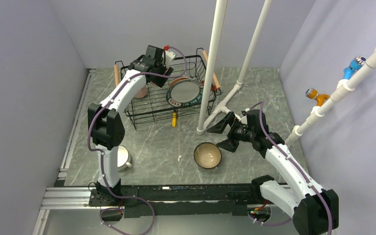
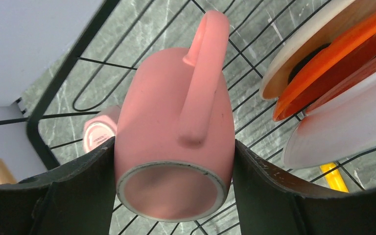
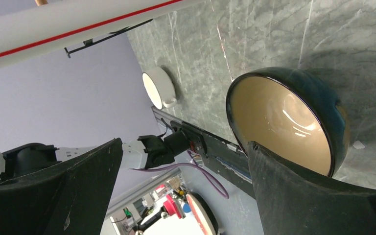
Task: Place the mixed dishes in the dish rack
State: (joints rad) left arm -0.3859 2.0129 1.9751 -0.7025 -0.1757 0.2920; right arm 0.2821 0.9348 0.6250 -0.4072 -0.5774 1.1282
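Observation:
My left gripper (image 1: pixel 144 83) is over the left part of the dish rack (image 1: pixel 142 117) and is shut on a pink mug (image 2: pixel 174 127), held on its side with the base toward the camera. A second pink mug (image 2: pixel 99 134) lies on the rack's wires (image 2: pixel 54 93). The big plate with the dark patterned rim (image 1: pixel 185 93) and the cream dish with the orange-red underside (image 2: pixel 323 63) stand in the rack. My right gripper (image 3: pixel 185 147) is open just right of the tan-inside dark-blue bowl (image 1: pixel 207 155), which also shows in the right wrist view (image 3: pixel 284 122). The white handled cup (image 1: pixel 123 157) sits near the left arm's base.
A yellow tool (image 1: pixel 175 119) lies at the rack's front edge. Two white pipes (image 1: pixel 210 68) rise from a foot on the table right of the rack, close to my right arm. Grey walls close in both sides.

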